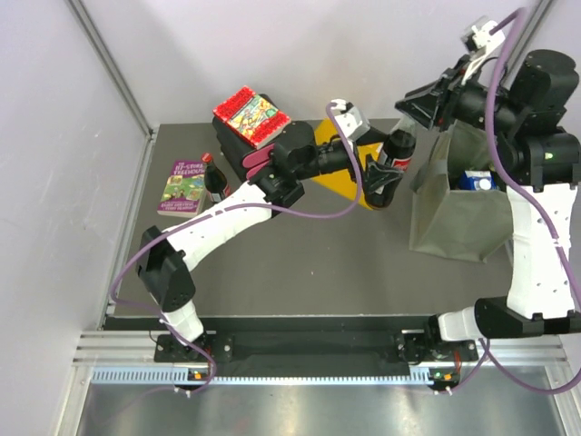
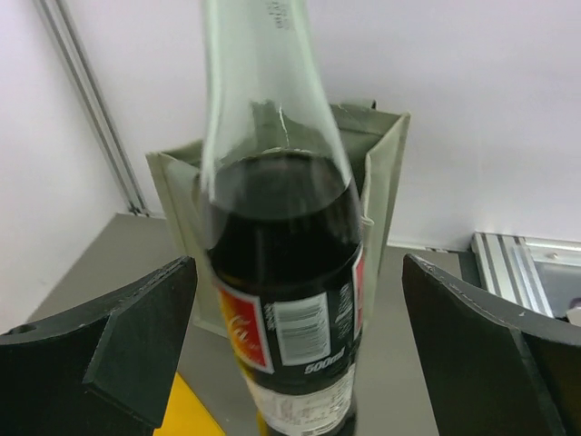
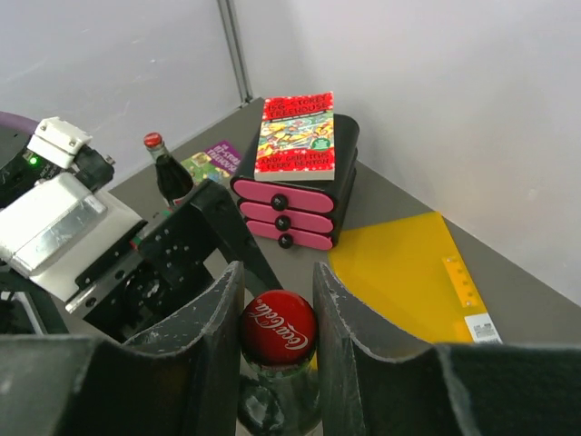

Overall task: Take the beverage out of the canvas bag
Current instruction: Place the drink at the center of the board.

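Cola bottle [image 1: 399,153] of clear glass or plastic, dark drink inside, red cap, red-and-black label: upright, outside the tall olive-green canvas bag [image 1: 454,213] and just left of it, over the flat yellow-orange folder [image 3: 408,272]; lifted clear of the table. Right gripper [image 3: 279,295] clamped from the side on the bottle's top, red cap between the two dark fingers. Left gripper [image 2: 295,272] level with the label, jaws spread wide, one on either side of the bottle's body, clear gaps both ways, no contact. Right arm raised from its base, arched over the bag's open top, wrist about level. Left arm stretched diagonally across the table, wrist level, pointed at the bag. Inside the bag, a blue-and-white carton [image 1: 474,182]. Far left, a second small cola bottle [image 1: 215,177] beside a purple-and-green book [image 1: 184,186]; near them a pink-and-black drawer box [image 3: 290,209] with a red-edged book [image 1: 252,116] on top.
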You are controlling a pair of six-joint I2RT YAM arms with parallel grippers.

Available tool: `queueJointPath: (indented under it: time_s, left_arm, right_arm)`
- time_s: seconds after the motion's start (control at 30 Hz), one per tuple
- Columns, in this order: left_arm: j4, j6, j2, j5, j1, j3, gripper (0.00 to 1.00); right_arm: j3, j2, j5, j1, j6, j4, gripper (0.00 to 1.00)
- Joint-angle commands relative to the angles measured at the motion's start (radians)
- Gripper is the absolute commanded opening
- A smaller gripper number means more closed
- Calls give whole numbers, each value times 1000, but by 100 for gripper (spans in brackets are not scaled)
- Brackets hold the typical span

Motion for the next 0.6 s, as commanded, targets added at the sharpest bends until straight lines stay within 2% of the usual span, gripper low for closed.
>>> queueJointPath:
  time_s: [0.0,0.33,0.57]
  left_arm:
    - [-29,-7,4,17,-14,21,99]
    - [-153,86,48,-66,-23,38,99]
    - [-135,90,74,-101,-28,54,95]
  right_arm:
    - [12,-80,50,53,-64,173,0]
    - [-24,-84,90,108,-100,155,0]
    - [-34,-87,96,113,-95,156,0]
